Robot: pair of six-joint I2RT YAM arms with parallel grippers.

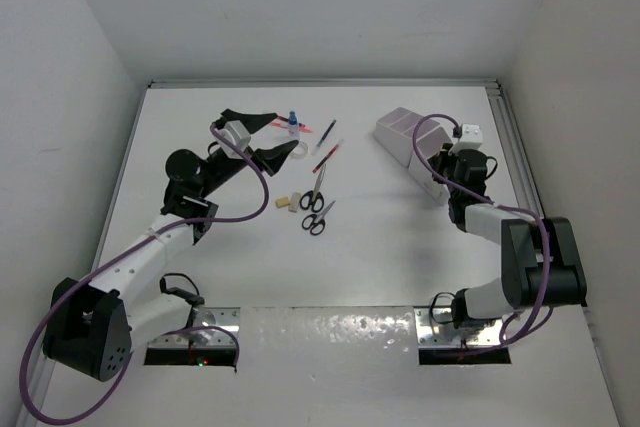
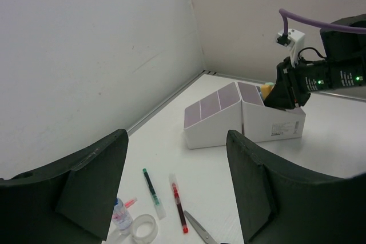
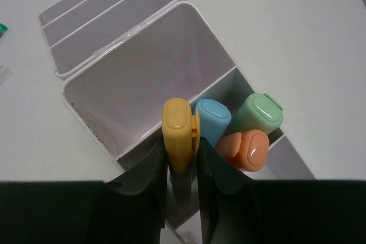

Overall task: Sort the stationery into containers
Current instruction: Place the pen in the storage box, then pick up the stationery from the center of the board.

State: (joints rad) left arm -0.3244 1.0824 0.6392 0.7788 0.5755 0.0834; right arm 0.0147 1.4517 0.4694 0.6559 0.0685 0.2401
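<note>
My right gripper (image 3: 180, 155) is shut on a yellow capsule-shaped piece (image 3: 178, 132), upright over the tall end of the white organiser (image 3: 131, 84). Blue (image 3: 211, 119), green (image 3: 257, 115) and orange (image 3: 249, 148) pieces stand in the narrow compartment beside it. My left gripper (image 2: 177, 141) hangs open above the table with nothing between its fingers. Below it lie a dark pen (image 2: 152, 191), a red pen (image 2: 178, 207), a tape ring (image 2: 144, 228) and a blue-capped bottle (image 2: 121, 215). From above, the organiser (image 1: 400, 132) sits at the back right under the right gripper (image 1: 445, 162).
Two black-handled scissors (image 1: 313, 187) (image 1: 318, 219) and beige erasers (image 1: 287, 204) lie mid-table, right of the left gripper (image 1: 262, 137). White walls close in the table at the back and on both sides. The organiser's low compartments (image 2: 211, 107) hold nothing that I can see.
</note>
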